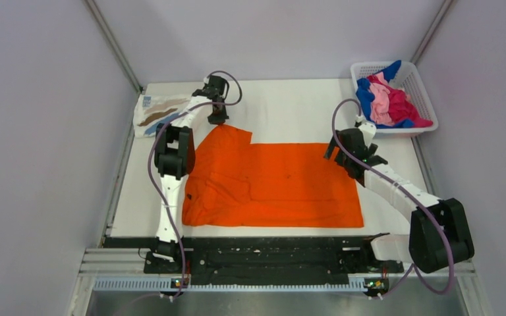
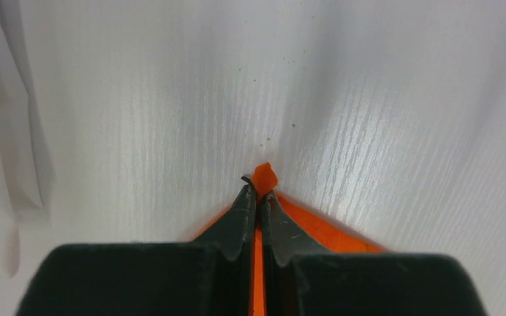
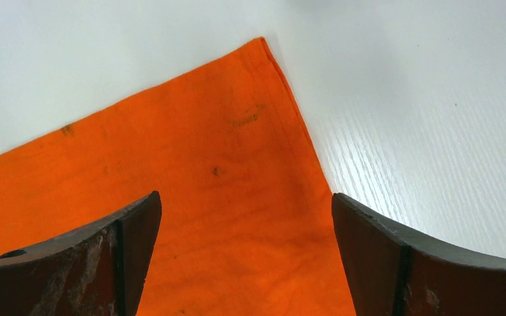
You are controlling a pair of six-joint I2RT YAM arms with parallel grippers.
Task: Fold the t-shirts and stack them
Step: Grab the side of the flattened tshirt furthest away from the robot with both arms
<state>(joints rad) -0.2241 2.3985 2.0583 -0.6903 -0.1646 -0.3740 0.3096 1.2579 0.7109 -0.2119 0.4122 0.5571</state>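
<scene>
The bright orange t-shirt (image 1: 283,181) lies spread flat on the white table. My left gripper (image 1: 218,120) is shut on its far left corner; in the left wrist view a tip of orange cloth (image 2: 263,178) sticks out between the closed fingertips of the left gripper (image 2: 257,194). My right gripper (image 1: 335,150) is open at the shirt's far right corner; in the right wrist view the right gripper (image 3: 244,217) has its jaws wide apart above the orange corner (image 3: 237,131). A folded white shirt with brown and blue streaks (image 1: 158,113) lies at the far left.
A white lattice basket (image 1: 414,85) at the far right corner holds blue, pink and magenta shirts (image 1: 387,102). Grey walls close in the table on both sides. A black rail (image 1: 263,253) runs along the near edge.
</scene>
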